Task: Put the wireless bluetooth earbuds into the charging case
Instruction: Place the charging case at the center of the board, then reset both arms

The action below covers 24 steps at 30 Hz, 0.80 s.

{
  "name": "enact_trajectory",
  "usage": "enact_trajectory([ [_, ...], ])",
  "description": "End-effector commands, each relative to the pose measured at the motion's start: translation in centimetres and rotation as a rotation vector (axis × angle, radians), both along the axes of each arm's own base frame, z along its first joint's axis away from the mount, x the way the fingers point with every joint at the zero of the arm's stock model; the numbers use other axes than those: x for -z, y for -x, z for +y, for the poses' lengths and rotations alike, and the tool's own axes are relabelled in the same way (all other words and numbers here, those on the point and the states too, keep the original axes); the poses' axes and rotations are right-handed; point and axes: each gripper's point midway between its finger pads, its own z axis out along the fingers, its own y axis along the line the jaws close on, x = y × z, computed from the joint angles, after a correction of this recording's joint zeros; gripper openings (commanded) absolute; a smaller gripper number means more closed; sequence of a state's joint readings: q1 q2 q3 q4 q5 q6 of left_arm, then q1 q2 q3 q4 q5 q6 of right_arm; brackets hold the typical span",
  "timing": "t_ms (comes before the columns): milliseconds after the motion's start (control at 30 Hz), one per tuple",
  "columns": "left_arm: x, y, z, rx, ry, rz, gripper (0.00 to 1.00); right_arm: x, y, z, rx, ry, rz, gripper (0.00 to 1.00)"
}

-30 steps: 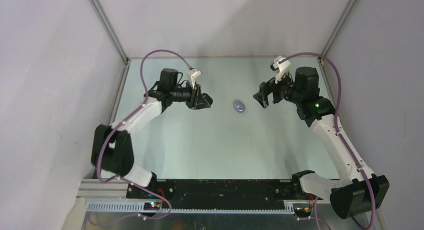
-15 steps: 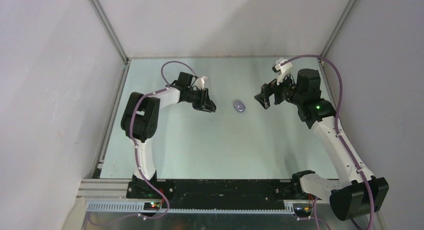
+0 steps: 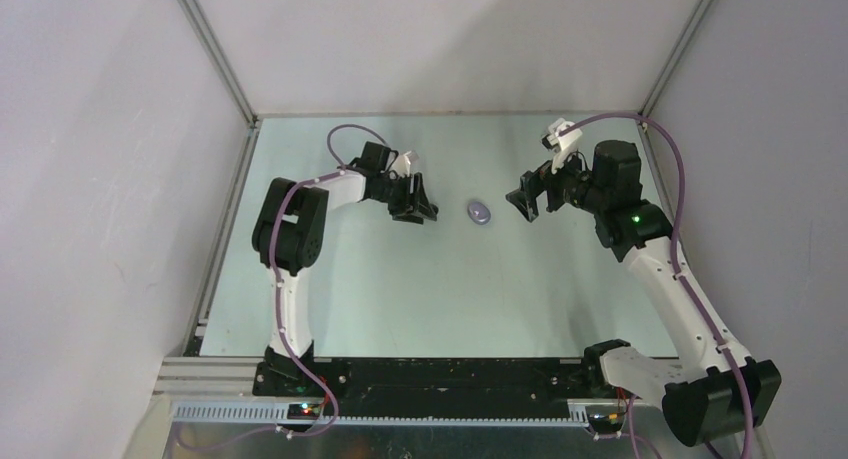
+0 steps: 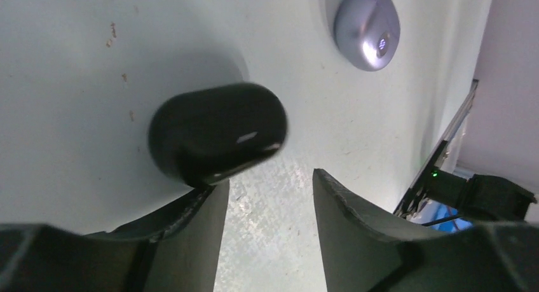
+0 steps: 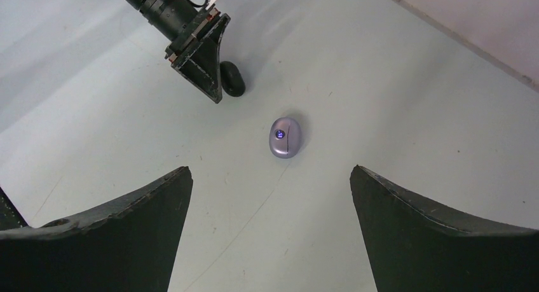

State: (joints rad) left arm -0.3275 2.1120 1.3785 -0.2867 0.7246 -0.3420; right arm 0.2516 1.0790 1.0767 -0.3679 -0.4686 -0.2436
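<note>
A pale purple charging case [image 3: 480, 212] lies shut on the table between the two arms, a small light glowing on its lid [image 5: 285, 137] [image 4: 367, 26]. A glossy black rounded case [image 4: 216, 130] [image 5: 232, 79], also shut, rests on the table just past the tip of my left gripper's left finger. My left gripper [image 4: 267, 177] [image 3: 420, 211] is low over the table with its jaws apart and only bare table between them. My right gripper [image 5: 269, 171] [image 3: 520, 201] hangs wide open to the right of the purple case, holding nothing. The earbuds are out of view.
Grey walls and aluminium rails [image 3: 225, 194] close in the pale green table [image 3: 440, 289] on three sides. The arm bases and a black cable tray [image 3: 440, 379] run along the near edge.
The left arm has leaned forward and down, its elbow lowered, and its gripper has slid a little right toward the purple case and opened. The right arm has barely moved.
</note>
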Motion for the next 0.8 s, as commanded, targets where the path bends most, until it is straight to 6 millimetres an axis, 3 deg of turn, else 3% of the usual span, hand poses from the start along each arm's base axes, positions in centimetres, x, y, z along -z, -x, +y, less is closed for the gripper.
enact_trajectory([
  [0, -0.3, -0.2, 0.1, -0.011, -0.022, 0.001, 0.61, -1.7, 0.2, 0.1, -0.014, -0.008, -0.071, 0.99],
  [233, -1.3, 0.7, 0.8, 0.011, -0.046, -0.040, 0.74, -2.1, -0.1, -0.6, 0.020, 0.006, -0.093, 0.99],
  [333, -2.7, 1.1, 1.4, 0.057, -0.070, -0.104, 0.85, -2.6, -1.1, -2.3, 0.118, 0.031, -0.127, 0.99],
  [400, -4.8, 1.5, 1.9, 0.100, -0.081, -0.175, 0.97, -3.4, -1.5, -4.1, 0.208, 0.026, -0.145, 0.99],
  [467, -7.3, 2.4, 2.8, 0.146, -0.105, -0.252, 0.99, -4.3, -1.4, -6.0, 0.274, -0.007, -0.150, 0.99],
  [500, -9.7, 2.7, 3.2, 0.177, -0.107, -0.336, 0.99, -5.1, -1.2, -7.5, 0.316, -0.026, -0.157, 0.99],
  [600, -14.5, 4.6, 5.0, 0.223, -0.124, -0.454, 0.99, -5.2, 0.0, -9.8, 0.389, -0.025, -0.128, 0.99],
  [633, -17.3, 5.1, 6.0, 0.216, -0.131, -0.545, 1.00, -5.0, 1.0, -10.5, 0.410, 0.001, -0.121, 0.99],
  [667, -18.2, 5.8, 6.7, 0.210, -0.141, -0.566, 1.00, -4.8, 1.5, -10.8, 0.412, 0.016, -0.116, 0.99],
  [700, -21.1, 6.8, 7.6, 0.192, -0.148, -0.664, 0.99, -4.4, 2.6, -11.5, 0.426, 0.047, -0.104, 0.99],
  [733, -21.6, 7.2, 8.7, 0.166, -0.158, -0.689, 0.99, -4.3, 3.1, -11.9, 0.439, 0.057, -0.102, 0.99],
  [767, -24.4, 8.3, 10.1, 0.119, -0.164, -0.787, 0.99, -4.2, 4.1, -12.4, 0.464, 0.066, -0.099, 0.99],
])
